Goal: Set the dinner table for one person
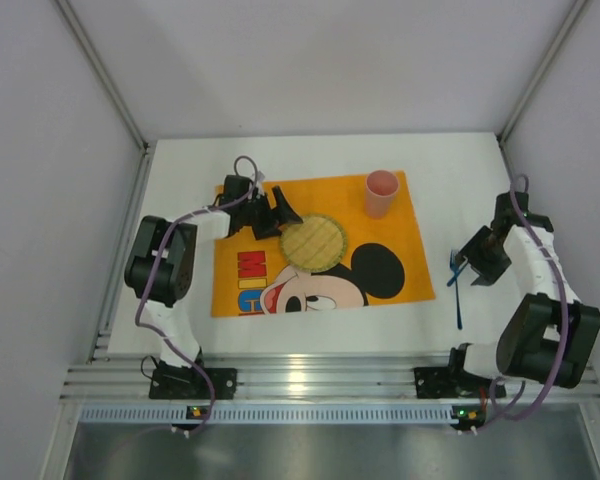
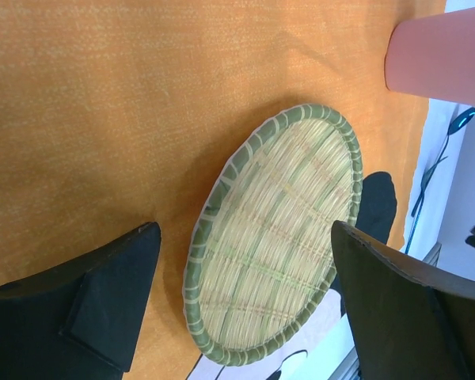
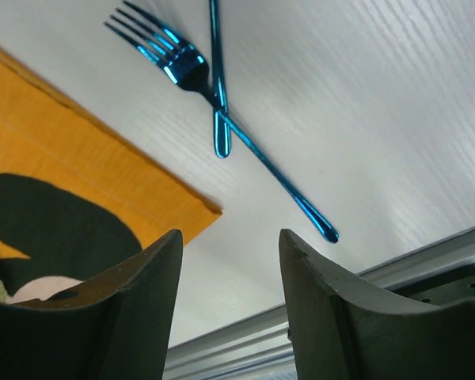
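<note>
The white dinner table (image 1: 450, 170) carries an orange Mickey Mouse placemat (image 1: 320, 245). A round woven straw plate (image 1: 313, 241) with a green rim lies flat on the placemat's middle. My left gripper (image 1: 283, 215) hovers at the plate's far-left edge. In the left wrist view that gripper (image 2: 245, 231) stands wide open, with the plate (image 2: 277, 237) below and between its fingers (image 2: 111, 301), untouched. A pink cup (image 1: 381, 192) stands at the mat's far right corner. A blue fork (image 3: 174, 59) lies crossed with a second blue utensil (image 3: 218, 87) on the table right of the mat. My right gripper (image 3: 231, 237) hangs open above them, empty.
A ribbed aluminium rail (image 1: 300, 378) runs along the near edge, with both arm bases on it. Grey walls and metal frame posts close in the table on the left, right and back. The cup (image 2: 439, 55) shows at the top right of the left wrist view.
</note>
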You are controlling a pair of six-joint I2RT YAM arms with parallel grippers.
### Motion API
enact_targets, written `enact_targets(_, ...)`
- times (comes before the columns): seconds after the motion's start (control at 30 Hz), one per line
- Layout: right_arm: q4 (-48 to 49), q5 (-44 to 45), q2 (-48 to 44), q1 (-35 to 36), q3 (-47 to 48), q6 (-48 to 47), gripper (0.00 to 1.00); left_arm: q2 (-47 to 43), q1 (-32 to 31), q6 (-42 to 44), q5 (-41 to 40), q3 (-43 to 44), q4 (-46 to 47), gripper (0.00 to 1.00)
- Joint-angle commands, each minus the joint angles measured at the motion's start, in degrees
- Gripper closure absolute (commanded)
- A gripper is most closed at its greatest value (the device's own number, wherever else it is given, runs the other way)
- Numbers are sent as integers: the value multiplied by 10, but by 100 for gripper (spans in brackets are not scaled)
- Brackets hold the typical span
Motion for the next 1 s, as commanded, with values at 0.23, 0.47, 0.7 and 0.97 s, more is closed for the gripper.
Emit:
enact_targets(0.23,145,98,147,-3,-28,-10,50,-79,1,11,-17,-47,-19,5)
enact_targets(0.47,186,104,215,51,-37,11,52,-127,3,29,-26,-38,-72,5)
enact_targets(0.7,198,122,233,78,-54,16,73,-150,5,33,-33,-54,-85,6)
enact_targets(0.97,172,131,221,82,-34,-14,100,-179,5,41,-45,-55,-113,6)
